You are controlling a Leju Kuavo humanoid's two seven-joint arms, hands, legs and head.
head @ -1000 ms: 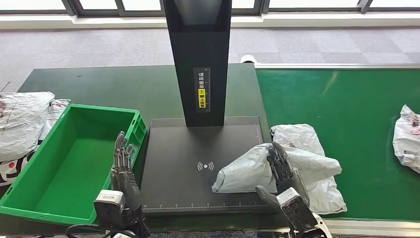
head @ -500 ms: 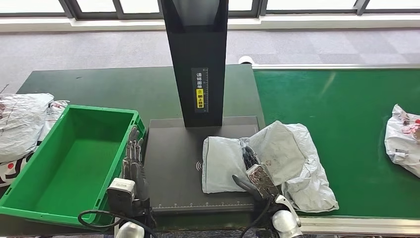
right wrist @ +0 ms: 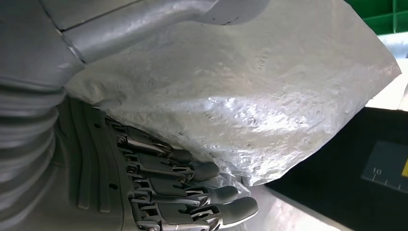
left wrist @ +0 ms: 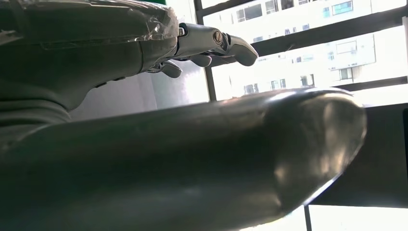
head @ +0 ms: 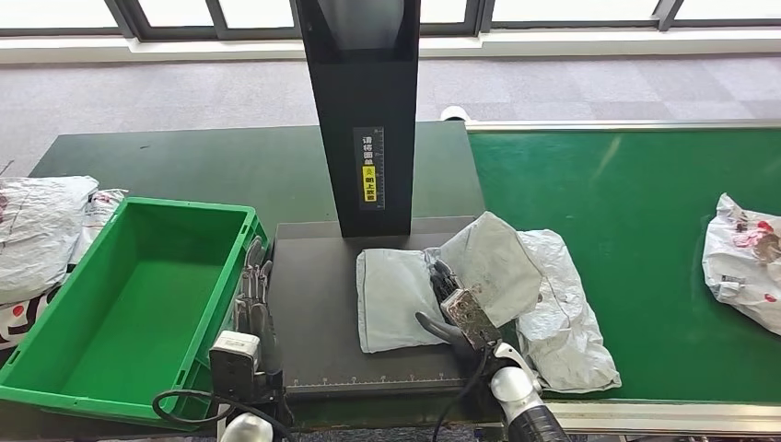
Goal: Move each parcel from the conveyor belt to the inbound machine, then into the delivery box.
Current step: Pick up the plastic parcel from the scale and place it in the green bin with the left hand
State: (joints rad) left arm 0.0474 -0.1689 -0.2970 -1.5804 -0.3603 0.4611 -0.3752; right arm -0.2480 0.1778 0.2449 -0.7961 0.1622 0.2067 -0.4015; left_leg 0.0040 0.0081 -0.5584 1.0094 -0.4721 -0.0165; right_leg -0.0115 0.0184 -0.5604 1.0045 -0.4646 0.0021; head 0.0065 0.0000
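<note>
Head view: the right hand [head: 453, 308] is open against a grey plastic mailer parcel [head: 405, 295], w/ part of the bag folded up over the hand. This parcel lies on the black platform of the inbound machine [head: 313, 313], on its right half, and its right end hangs past the platform's right edge, over a second grey parcel [head: 566, 322] that lies on the green conveyor belt [head: 626, 193] at the belt's left edge, touching the first one. A third, white printed parcel [head: 741, 262] lies near the right edge of the belt, well apart from the other two.

Right wrist view shows the hand open: dark fingers [right wrist: 192, 187] lie against the crinkled bag.

The left hand [head: 253, 295] holds nothing, fingers straight and slightly apart, between the platform's left edge and the green delivery box [head: 55, 364], near the box's right wall. White bags [head: 41, 221] lie on the dark table [head: 184, 161] at its left edge, beside the box. The machine's black column [head: 364, 83] stands at the platform's back edge, w/ a label strip [head: 368, 166].
</note>
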